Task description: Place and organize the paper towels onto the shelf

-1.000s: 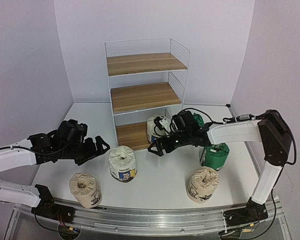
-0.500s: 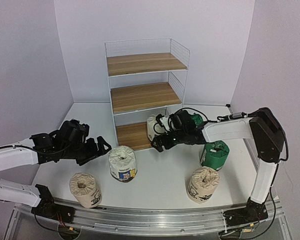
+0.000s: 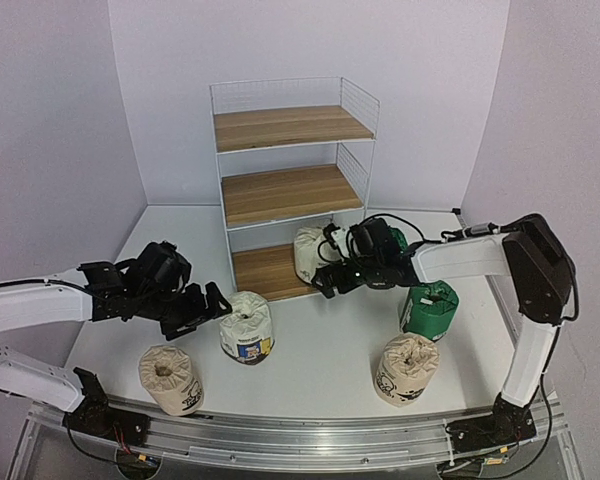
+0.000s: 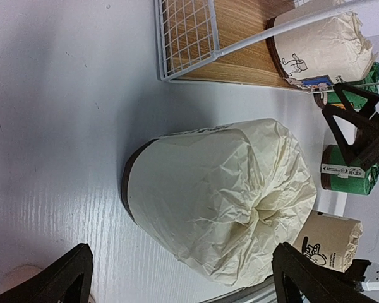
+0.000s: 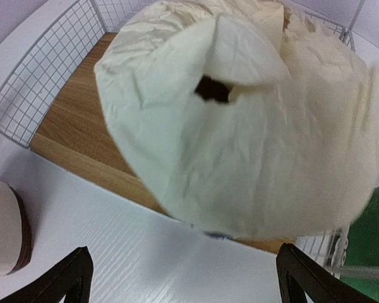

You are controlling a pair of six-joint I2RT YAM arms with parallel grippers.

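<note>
The shelf [image 3: 290,180] stands at the back centre. One white roll [image 3: 308,253] sits at the front right of its bottom board; in the right wrist view [image 5: 240,113] it fills the frame. My right gripper [image 3: 328,282] is open and empty just in front of that roll, fingers [image 5: 69,278] apart on both sides. My left gripper [image 3: 206,305] is open beside a second white roll [image 3: 246,325] on the table; that roll [image 4: 227,196] lies just beyond the spread fingers [image 4: 316,278], untouched. Two beige rolls [image 3: 170,378] [image 3: 407,368] stand near the front. A green roll [image 3: 429,308] stands right.
A second green roll [image 3: 396,240] is partly hidden behind the right arm, next to the shelf's right mesh side. The shelf's middle and top boards are bare. The table's near edge has a metal rail [image 3: 300,440].
My left gripper has moved only slightly, still beside the white roll on the table. My right gripper has shifted slightly back and right, closer to the roll on the bottom board.
</note>
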